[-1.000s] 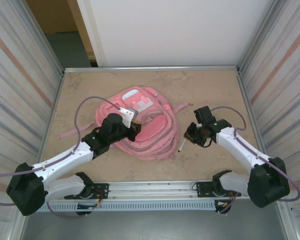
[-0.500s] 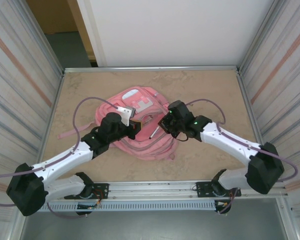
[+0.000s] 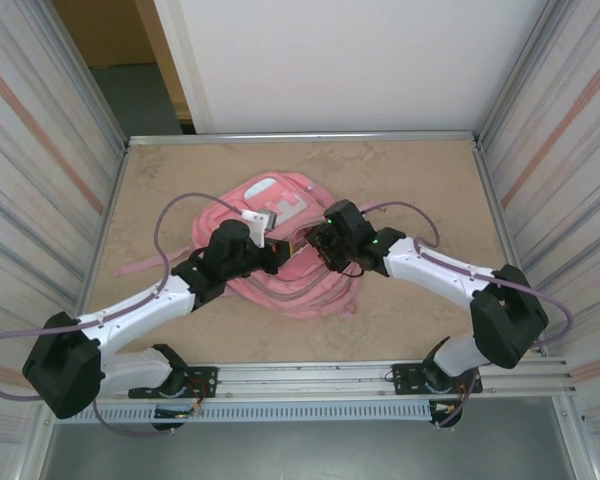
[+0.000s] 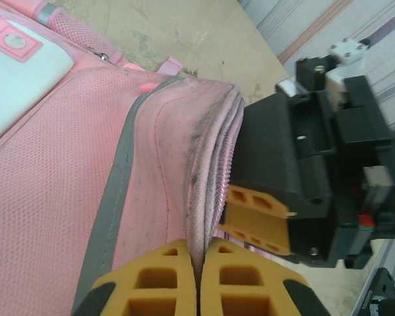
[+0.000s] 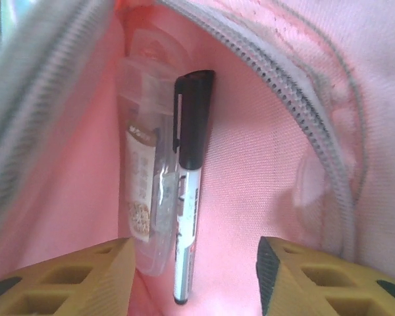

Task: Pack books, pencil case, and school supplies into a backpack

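Note:
The pink backpack (image 3: 298,292) lies mid-table. My left gripper (image 3: 271,252) is shut on its zip edge (image 4: 207,164) and holds the opening up; its fingertips (image 4: 199,263) pinch the fabric. My right gripper (image 3: 317,240) is at that opening, open, with its fingers (image 5: 66,280) spread inside against the pink lining (image 5: 257,164). The black pen with a white band (image 5: 189,197) lies loose between the fingers, touching neither. The clear-and-grey oblong item (image 5: 145,191) rests beside it. The right gripper's black body (image 4: 303,171) shows close by in the left wrist view. The books and pencil case are out of view.
A pink strap (image 3: 140,268) trails left over the tan table (image 3: 420,180); a shorter one (image 3: 365,212) points right. Striped walls (image 3: 40,200) close both sides. A metal rail (image 3: 310,375) runs along the near edge.
My right arm swung left from the table beside the backpack to its opening, carrying the pen. Its jaws have opened and the pen now lies inside. The left grip held.

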